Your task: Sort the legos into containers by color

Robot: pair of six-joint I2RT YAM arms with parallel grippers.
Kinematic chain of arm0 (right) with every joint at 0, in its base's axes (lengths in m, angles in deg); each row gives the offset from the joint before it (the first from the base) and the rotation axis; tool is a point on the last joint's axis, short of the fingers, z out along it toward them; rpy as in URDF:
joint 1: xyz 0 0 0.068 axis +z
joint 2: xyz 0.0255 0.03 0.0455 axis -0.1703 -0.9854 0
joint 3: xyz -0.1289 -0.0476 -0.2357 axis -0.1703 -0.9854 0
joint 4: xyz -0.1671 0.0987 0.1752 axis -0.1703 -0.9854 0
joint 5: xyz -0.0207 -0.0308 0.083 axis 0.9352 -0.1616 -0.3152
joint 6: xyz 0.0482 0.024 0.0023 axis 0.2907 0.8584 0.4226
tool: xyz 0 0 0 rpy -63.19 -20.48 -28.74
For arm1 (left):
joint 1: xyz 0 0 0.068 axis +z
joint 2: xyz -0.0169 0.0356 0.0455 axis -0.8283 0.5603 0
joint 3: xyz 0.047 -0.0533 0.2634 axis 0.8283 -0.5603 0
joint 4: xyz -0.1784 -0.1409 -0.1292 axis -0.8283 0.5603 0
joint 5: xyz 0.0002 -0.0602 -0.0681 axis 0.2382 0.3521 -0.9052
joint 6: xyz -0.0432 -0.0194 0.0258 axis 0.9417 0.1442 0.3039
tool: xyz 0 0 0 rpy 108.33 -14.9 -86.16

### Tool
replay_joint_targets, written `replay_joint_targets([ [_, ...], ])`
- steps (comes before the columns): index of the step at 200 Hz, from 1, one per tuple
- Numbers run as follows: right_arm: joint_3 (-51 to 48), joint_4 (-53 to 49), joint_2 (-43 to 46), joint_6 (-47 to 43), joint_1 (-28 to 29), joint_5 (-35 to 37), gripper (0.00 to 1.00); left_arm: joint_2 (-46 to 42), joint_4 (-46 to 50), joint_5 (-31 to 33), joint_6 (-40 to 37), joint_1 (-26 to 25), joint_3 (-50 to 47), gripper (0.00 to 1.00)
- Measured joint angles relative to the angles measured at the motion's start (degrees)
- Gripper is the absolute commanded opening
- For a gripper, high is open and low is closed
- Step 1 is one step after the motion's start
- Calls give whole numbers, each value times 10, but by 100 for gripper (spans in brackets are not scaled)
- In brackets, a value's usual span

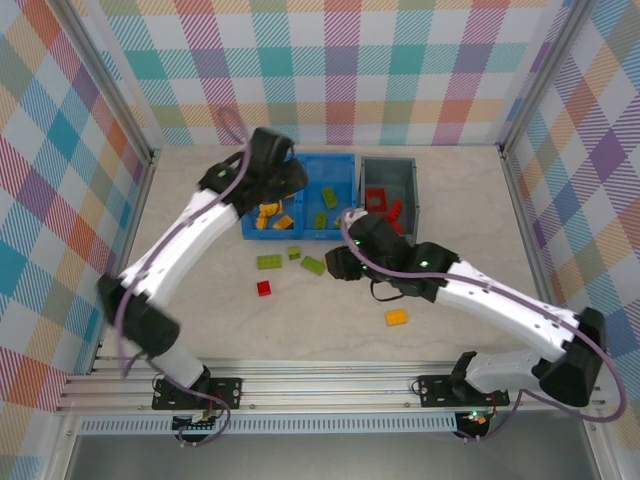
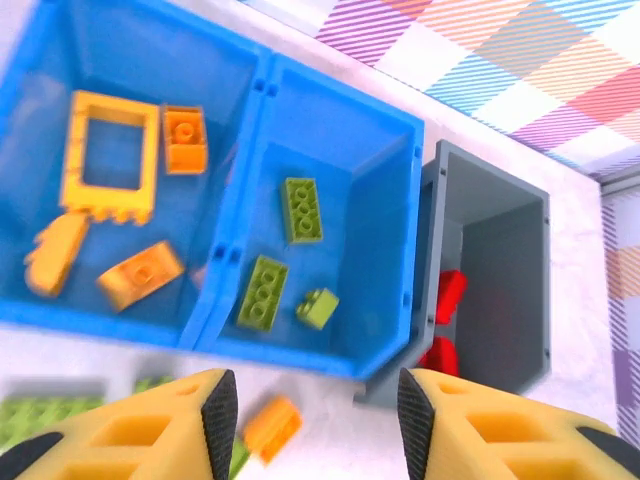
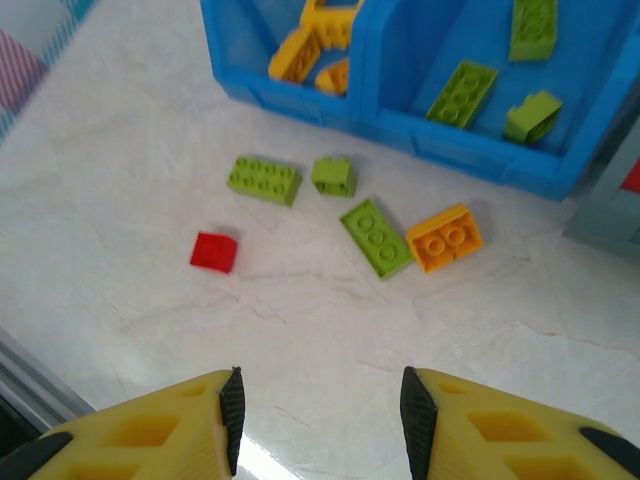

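Observation:
The blue bin (image 2: pixel 330 350) holds a yellow window frame (image 2: pixel 108 150) and orange bricks (image 2: pixel 140 273) in its left compartment, and three green bricks (image 2: pixel 302 210) in its right. Red bricks (image 2: pixel 450 295) lie in the grey bin (image 2: pixel 500 270) beside it. My left gripper (image 2: pixel 318 410) hangs open above the blue bin's near wall (image 1: pixel 285 185). Loose on the table are a red brick (image 3: pixel 214 251), a green two-by-four (image 3: pixel 264 180), a small green brick (image 3: pixel 333 175), a green plate (image 3: pixel 376 237) and an orange brick (image 3: pixel 444 237). Just short of them, my right gripper (image 3: pixel 318 415) is open over bare table (image 1: pixel 338 268).
Another orange brick (image 1: pixel 397 317) lies alone nearer the arm bases, right of centre. Checked walls close in the table on three sides, and a metal rail (image 1: pixel 330 385) runs along the near edge.

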Motion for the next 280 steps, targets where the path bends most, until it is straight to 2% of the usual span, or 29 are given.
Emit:
replay_joint_targets([
  [52, 67, -2, -177, -19, 48, 4, 56, -323, 26, 9, 40, -12, -257, 48],
  [75, 138, -7, -265, -21, 57, 0, 64, -440, 74, 18, 66, -12, -343, 47],
  [127, 294, -34, -440, 28, 85, -23, 73, -630, 166, 50, 87, -12, -377, 47],
  [179, 460, -120, -577, 85, 91, -19, 74, -675, 239, 58, 93, -12, -377, 47],
  [194, 492, -140, -602, 94, 91, -9, 71, -678, 249, 57, 95, -12, -377, 47],
  [258, 535, -180, -660, 108, 91, 10, 37, -678, 258, 54, 95, -12, -376, 47],
  [280, 537, -180, -660, 108, 91, 16, 31, -678, 258, 49, 95, -12, -376, 47],
])
